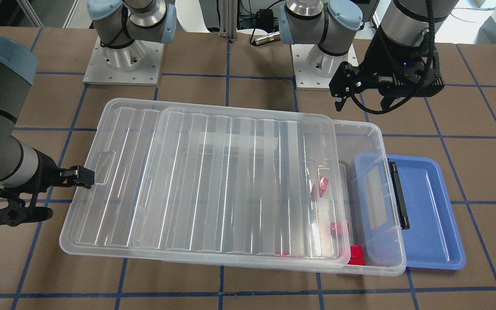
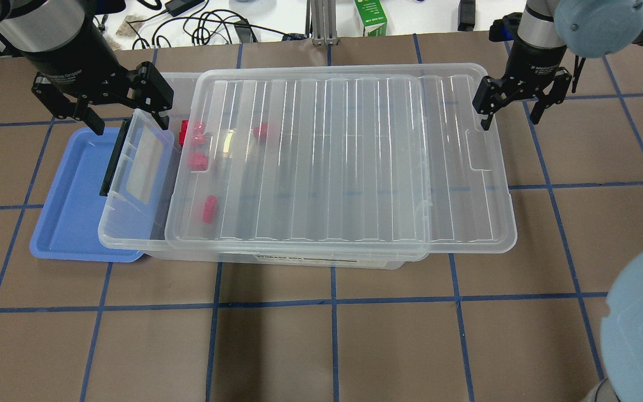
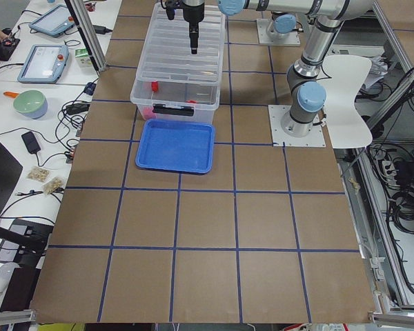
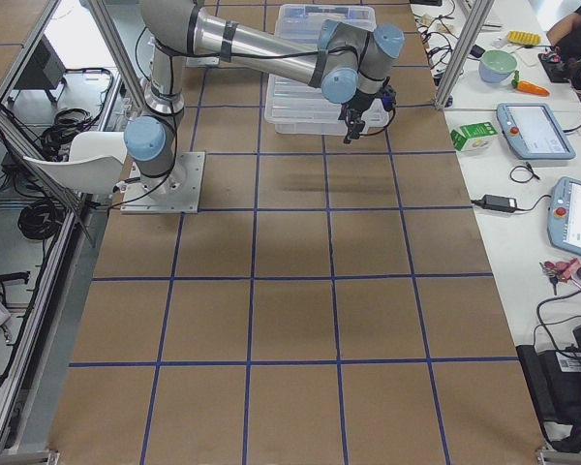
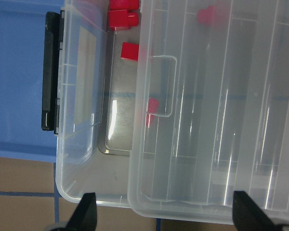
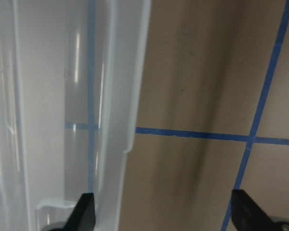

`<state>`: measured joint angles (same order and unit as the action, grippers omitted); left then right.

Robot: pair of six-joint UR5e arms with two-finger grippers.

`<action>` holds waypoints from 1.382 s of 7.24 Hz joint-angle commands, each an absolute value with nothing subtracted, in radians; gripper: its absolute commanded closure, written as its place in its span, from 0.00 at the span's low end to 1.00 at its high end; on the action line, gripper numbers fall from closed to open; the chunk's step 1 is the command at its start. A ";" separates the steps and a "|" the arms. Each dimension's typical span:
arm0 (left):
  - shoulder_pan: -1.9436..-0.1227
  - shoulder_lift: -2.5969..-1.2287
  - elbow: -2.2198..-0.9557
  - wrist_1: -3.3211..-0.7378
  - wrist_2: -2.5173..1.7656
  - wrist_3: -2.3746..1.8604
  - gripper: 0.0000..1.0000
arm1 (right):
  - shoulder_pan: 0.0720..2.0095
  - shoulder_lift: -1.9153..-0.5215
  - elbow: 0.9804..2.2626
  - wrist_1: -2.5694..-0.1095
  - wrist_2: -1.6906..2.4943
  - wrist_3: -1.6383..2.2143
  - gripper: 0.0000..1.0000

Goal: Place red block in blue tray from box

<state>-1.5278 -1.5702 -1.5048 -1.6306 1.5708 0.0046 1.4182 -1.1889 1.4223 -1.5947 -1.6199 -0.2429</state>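
Note:
The clear box (image 2: 132, 237) lies across the table, and its ribbed lid (image 2: 327, 167) is slid toward my right, so the box's left end is uncovered. Several red blocks lie inside near that end: one (image 2: 197, 162) in the open gap, others (image 2: 209, 209) under the lid, also in the left wrist view (image 5: 130, 50). The blue tray (image 2: 70, 212) lies partly under the box's left end, by the black latch (image 2: 112, 162). My left gripper (image 2: 129, 120) is open and empty above that end. My right gripper (image 2: 509, 118) is open and empty beside the lid's right edge (image 6: 115, 96).
A green carton (image 2: 370, 17) and cables lie beyond the table's far edge. The brown tabletop carries a grid of blue tape lines. Both arm bases (image 1: 123, 64) stand on the near side of the box.

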 commanded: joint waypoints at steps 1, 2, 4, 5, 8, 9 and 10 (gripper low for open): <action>-1.528 -1.571 -1.505 -1.631 1.571 0.005 0.00 | 1.378 -1.189 1.420 -1.597 -1.623 -0.316 0.00; -1.529 -1.572 -1.505 -1.631 1.571 0.003 0.00 | 1.371 -1.189 1.420 -1.595 -1.635 -0.327 0.00; -1.531 -1.572 -1.505 -1.631 1.571 0.003 0.00 | 1.365 -1.189 1.420 -1.597 -1.651 -0.345 0.00; -1.531 -1.572 -1.505 -1.631 1.571 0.003 0.00 | 1.344 -1.189 1.420 -1.595 -1.651 -0.351 0.00; -1.531 -1.572 -1.505 -1.631 1.571 0.003 0.00 | 1.325 -1.189 1.420 -1.597 -1.652 -0.385 0.00; -1.531 -1.572 -1.506 -1.631 1.571 0.003 0.00 | 1.325 -1.189 1.422 -1.598 -1.651 -0.385 0.00; -1.532 -1.572 -1.506 -1.631 1.571 0.003 0.00 | 1.325 -1.189 1.422 -1.600 -1.651 -0.385 0.00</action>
<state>-1.5314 -1.5723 -1.5058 -1.6306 1.5708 0.0031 1.3260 -1.1888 1.4213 -1.5982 -1.6510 -0.3842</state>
